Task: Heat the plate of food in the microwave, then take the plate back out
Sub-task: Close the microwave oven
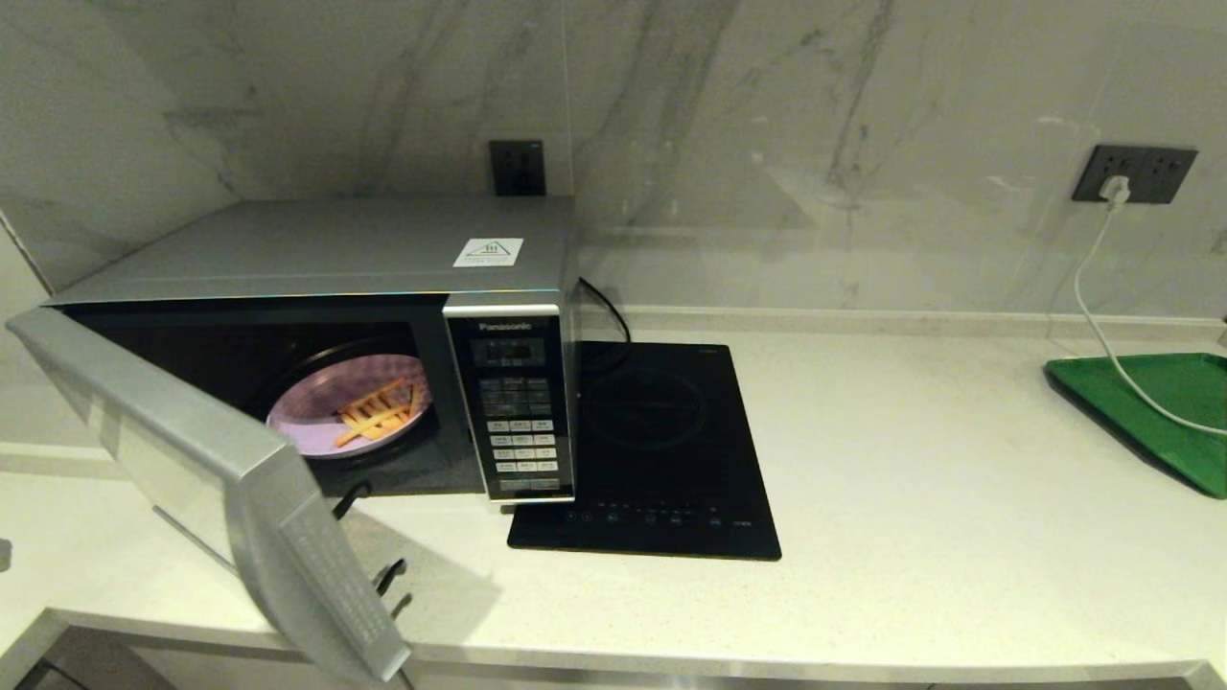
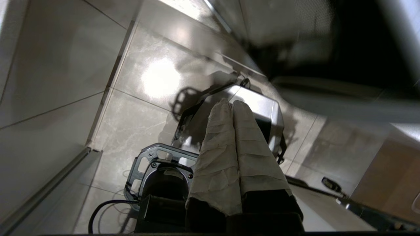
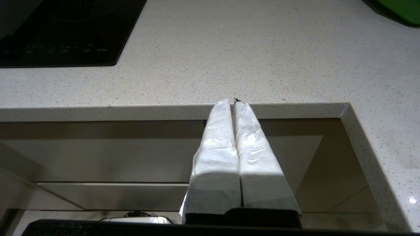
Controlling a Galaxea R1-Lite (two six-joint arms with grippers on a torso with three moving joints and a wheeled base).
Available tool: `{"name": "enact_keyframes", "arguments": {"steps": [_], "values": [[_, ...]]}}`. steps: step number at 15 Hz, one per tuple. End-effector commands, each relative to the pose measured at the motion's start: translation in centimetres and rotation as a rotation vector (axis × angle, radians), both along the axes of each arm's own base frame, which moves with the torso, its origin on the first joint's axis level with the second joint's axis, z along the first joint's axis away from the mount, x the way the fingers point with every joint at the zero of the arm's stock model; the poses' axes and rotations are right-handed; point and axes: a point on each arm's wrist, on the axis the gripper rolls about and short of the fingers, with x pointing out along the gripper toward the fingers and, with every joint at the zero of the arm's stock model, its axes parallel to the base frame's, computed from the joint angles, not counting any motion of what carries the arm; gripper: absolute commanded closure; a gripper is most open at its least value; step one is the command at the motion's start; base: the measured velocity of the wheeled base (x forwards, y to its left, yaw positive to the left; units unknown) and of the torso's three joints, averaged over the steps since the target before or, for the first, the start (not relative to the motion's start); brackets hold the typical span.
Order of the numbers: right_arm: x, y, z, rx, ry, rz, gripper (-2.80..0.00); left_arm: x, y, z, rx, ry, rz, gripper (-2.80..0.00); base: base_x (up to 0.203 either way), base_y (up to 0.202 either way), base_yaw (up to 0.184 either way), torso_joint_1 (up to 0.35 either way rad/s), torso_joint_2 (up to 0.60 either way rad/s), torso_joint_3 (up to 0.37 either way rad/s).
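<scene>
The silver-grey microwave (image 1: pixel 326 249) stands at the counter's left with its door (image 1: pixel 240 517) swung wide open toward me. Inside, on the glass turntable, sits the pale lilac plate of food (image 1: pixel 350 418) with orange-yellow sticks on it. Neither arm shows in the head view. My left gripper (image 2: pixel 231 104) is shut and empty, hanging high over the floor tiles beside the open microwave door. My right gripper (image 3: pixel 232 101) is shut and empty, below and in front of the counter's front edge (image 3: pixel 164 111).
A flat black induction hob (image 1: pixel 661 450) lies right of the microwave. A green tray (image 1: pixel 1165 412) sits at the far right with a white cable (image 1: pixel 1102 316) running over it from a wall socket. Pale speckled counter (image 1: pixel 911 479) lies between hob and tray.
</scene>
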Motion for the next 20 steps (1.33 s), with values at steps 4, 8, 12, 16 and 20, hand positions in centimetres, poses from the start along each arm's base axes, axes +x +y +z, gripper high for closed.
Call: {"name": "enact_keyframes", "arguments": {"steps": [4,8,12,16,20], "values": [[0.0,0.0,0.0,0.0,0.002,0.0,0.0,1.9,-4.6,-2.4,0.017,-0.052,-0.153,0.0,0.0,0.0,0.0,0.0,0.0,0.0],[0.0,0.0,0.0,0.0,0.004,0.0,0.0,5.9,-7.1,-3.5,0.022,-0.245,-0.133,0.0,0.0,0.0,0.0,0.0,0.0,0.0],[0.0,0.0,0.0,0.0,0.004,0.0,0.0,8.9,-8.5,-3.5,-0.035,-0.351,-0.151,0.0,0.0,0.0,0.0,0.0,0.0,0.0],[0.0,0.0,0.0,0.0,0.004,0.0,0.0,9.7,-8.9,-3.6,-0.073,-0.368,-0.183,0.0,0.0,0.0,0.0,0.0,0.0,0.0],[0.0,0.0,0.0,0.0,0.002,0.0,0.0,9.8,-9.0,-3.6,-0.076,-0.366,-0.185,0.0,0.0,0.0,0.0,0.0,0.0,0.0]]}}
